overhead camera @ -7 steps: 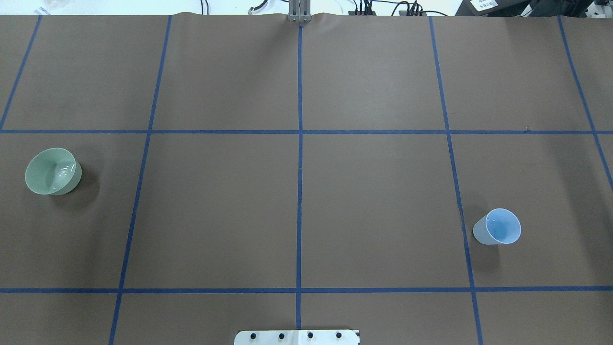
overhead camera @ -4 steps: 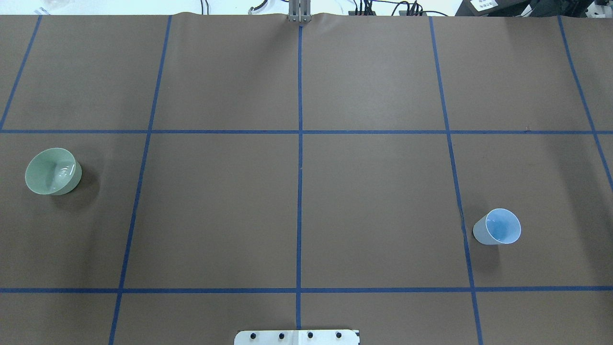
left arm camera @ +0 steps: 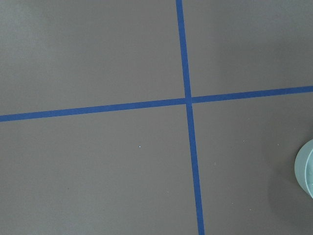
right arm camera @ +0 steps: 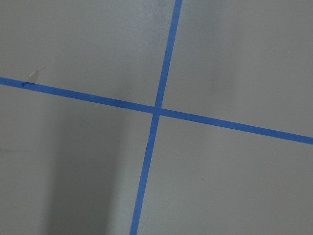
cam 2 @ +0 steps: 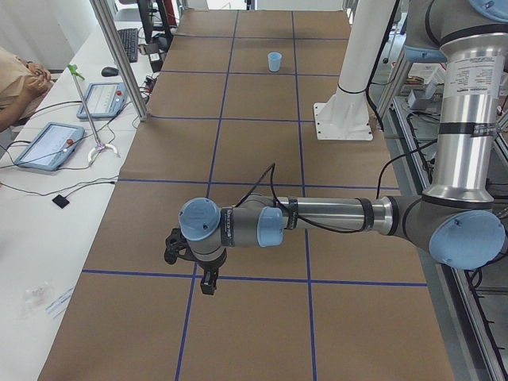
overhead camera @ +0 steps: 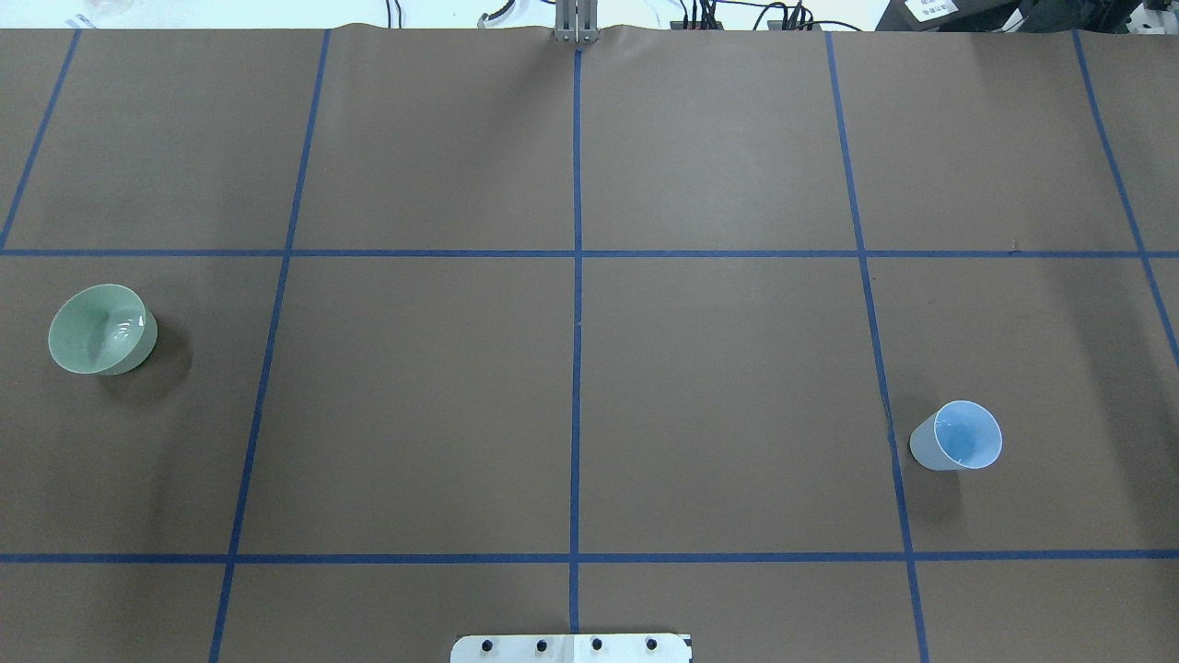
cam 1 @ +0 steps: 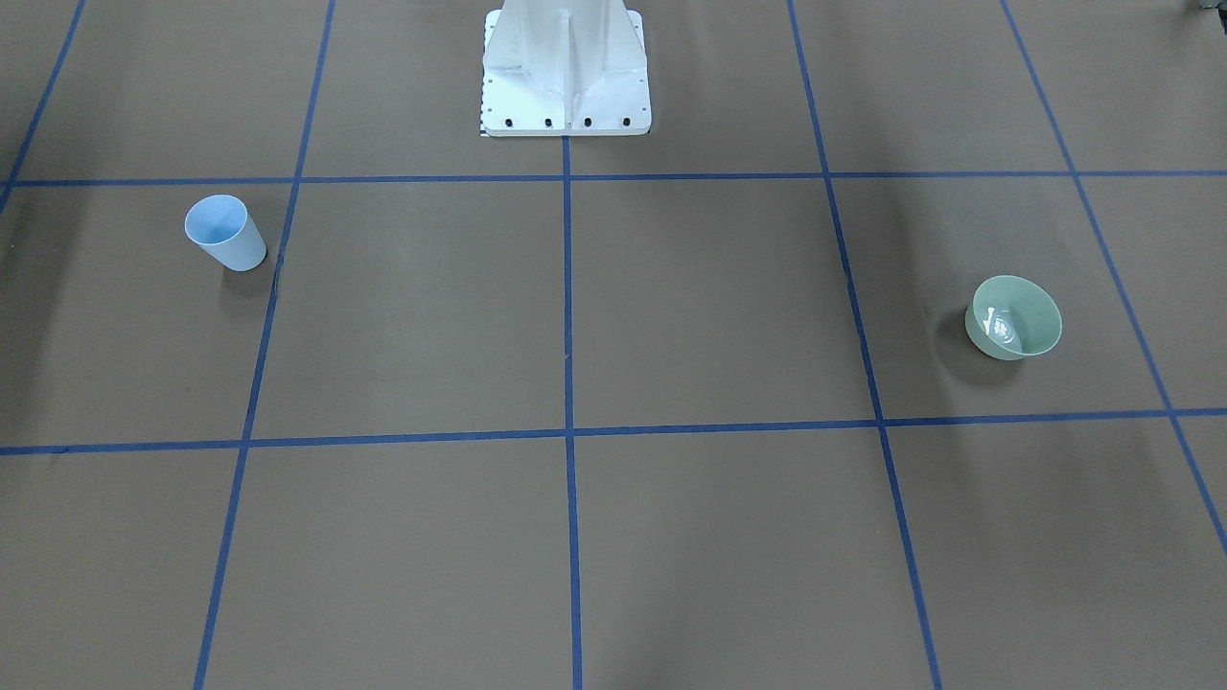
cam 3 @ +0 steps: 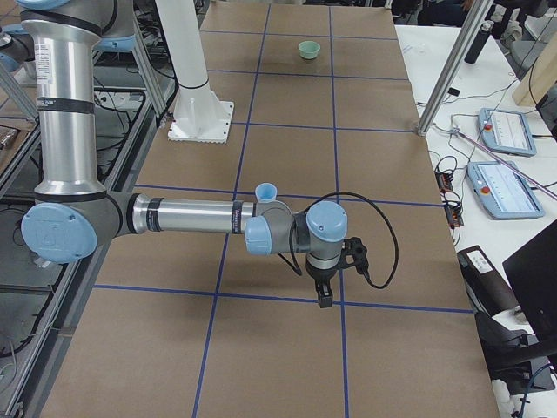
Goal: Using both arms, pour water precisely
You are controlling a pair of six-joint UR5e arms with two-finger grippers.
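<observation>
A pale green bowl (overhead camera: 101,329) stands on the brown mat at the overhead view's left, with faint glints of water (cam 1: 1002,329) inside it. A light blue cup (overhead camera: 958,436) stands upright at the right. Neither arm appears in the overhead or front views. In the exterior left view my near left arm reaches low over the mat, its gripper (cam 2: 208,283) pointing down; I cannot tell if it is open. In the exterior right view my right gripper (cam 3: 324,296) hangs near the cup (cam 3: 266,192); its state is also unclear. The bowl's edge (left arm camera: 307,169) shows in the left wrist view.
The white pedestal (cam 1: 566,77) stands at the mat's robot-side edge. Blue tape lines grid the mat (overhead camera: 576,368). A side bench holds tablets (cam 2: 48,144) and cables, and a person's arm (cam 2: 20,87) rests there. A metal post (cam 2: 119,55) rises beside the mat.
The rippling glints in the green bowl have calmed. Bowl and cup stand where they were.
</observation>
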